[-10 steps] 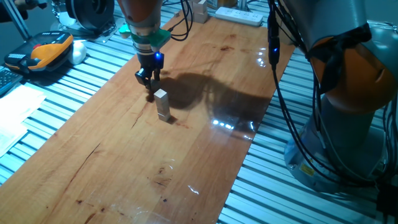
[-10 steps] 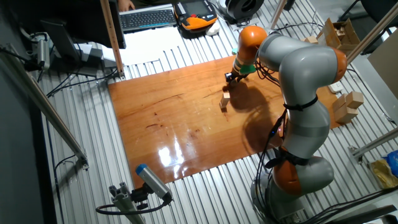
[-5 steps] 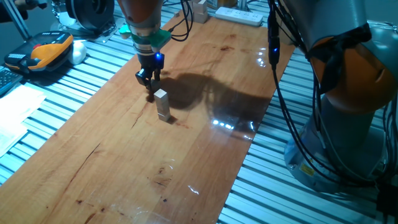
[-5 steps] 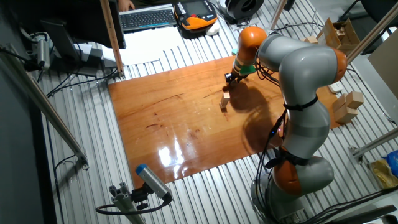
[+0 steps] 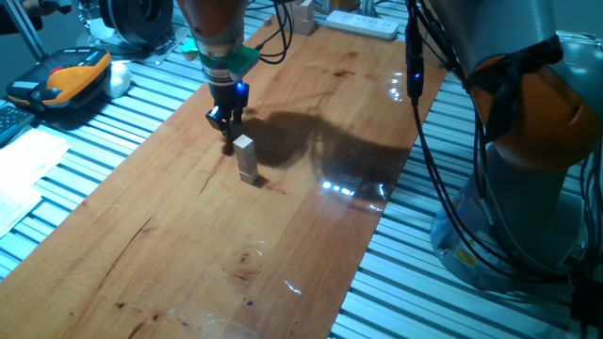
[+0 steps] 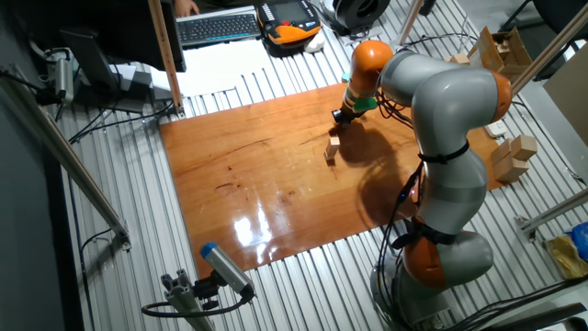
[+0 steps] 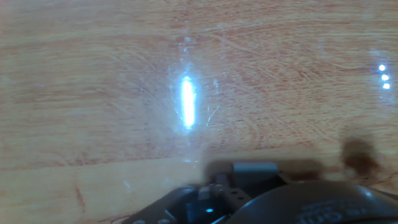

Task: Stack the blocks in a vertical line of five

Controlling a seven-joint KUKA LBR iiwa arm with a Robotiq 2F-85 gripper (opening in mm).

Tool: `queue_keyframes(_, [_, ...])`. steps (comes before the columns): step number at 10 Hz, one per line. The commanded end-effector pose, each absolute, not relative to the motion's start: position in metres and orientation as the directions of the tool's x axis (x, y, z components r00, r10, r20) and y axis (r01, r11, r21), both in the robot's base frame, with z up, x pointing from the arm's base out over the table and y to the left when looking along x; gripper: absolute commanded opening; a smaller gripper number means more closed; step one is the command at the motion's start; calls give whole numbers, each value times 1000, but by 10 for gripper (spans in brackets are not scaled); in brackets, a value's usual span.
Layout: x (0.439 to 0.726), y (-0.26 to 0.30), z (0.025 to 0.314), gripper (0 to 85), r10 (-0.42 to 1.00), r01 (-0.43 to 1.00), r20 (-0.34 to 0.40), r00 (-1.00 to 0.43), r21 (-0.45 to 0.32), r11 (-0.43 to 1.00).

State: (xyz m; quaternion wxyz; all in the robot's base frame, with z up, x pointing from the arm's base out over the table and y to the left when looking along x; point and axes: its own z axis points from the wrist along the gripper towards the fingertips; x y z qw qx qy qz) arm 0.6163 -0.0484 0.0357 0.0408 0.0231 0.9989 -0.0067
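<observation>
Gripper [image 5: 226, 124] barely moved over the last second, hovering behind the stack of blocks [image 5: 247, 158]; jaw state unclear, but pinching nothing.

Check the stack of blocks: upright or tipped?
Upright. The stack stands straight on the table in both fixed views, apart from the gripper.

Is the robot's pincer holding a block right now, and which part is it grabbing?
No, it holds nothing. The pincer hangs just behind the stack of blocks, with nothing between its fingers.
</observation>
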Motion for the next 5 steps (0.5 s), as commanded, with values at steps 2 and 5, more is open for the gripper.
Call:
queue_keyframes(2, [616, -48, 36, 340, 48, 50, -79, -996, -15, 999])
queue_keyframes(5, [617, -49, 39, 0, 35, 34, -57, -998, 5, 999])
